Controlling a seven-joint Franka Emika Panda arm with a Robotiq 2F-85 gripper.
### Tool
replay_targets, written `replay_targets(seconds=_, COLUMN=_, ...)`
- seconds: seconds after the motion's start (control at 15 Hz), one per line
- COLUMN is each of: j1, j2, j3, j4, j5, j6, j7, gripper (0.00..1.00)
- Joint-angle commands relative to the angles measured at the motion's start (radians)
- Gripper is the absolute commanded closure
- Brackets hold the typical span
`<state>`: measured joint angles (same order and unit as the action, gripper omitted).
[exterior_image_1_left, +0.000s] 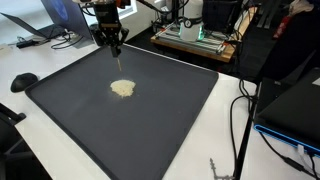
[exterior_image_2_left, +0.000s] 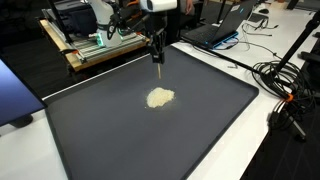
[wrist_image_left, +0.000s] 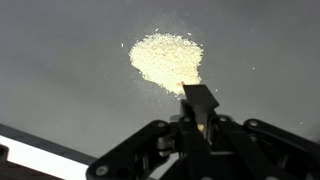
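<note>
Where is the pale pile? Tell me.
The pale pile lies near the middle of the dark mat in both exterior views, with the gripper and its thin tool hanging just above it.

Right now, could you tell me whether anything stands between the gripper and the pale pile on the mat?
Nothing visible does. The gripper, shut on a thin tool, hangs above the pale pile on the dark mat, and only open air shows between them.
</note>
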<state>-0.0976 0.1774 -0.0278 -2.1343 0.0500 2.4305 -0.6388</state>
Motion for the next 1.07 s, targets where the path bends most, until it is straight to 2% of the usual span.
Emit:
replay_targets(seconds=0.0, j1=0.011, j2=0.048, j3=0.01, j4=0.036, j5=-0.045, j6=-0.004, j7=0.04, gripper=0.97)
replay_targets(seconds=0.47, j1=0.018, j2=0.138, j3=0.018, j4=0.074, j5=-0.098, j6=0.009, j7=0.092, gripper=0.97)
replay_targets(seconds=1.0, j1=0.014, j2=0.234, j3=0.018, j4=0.108, j5=-0.152, j6=0.078, j7=0.153, gripper=0.97)
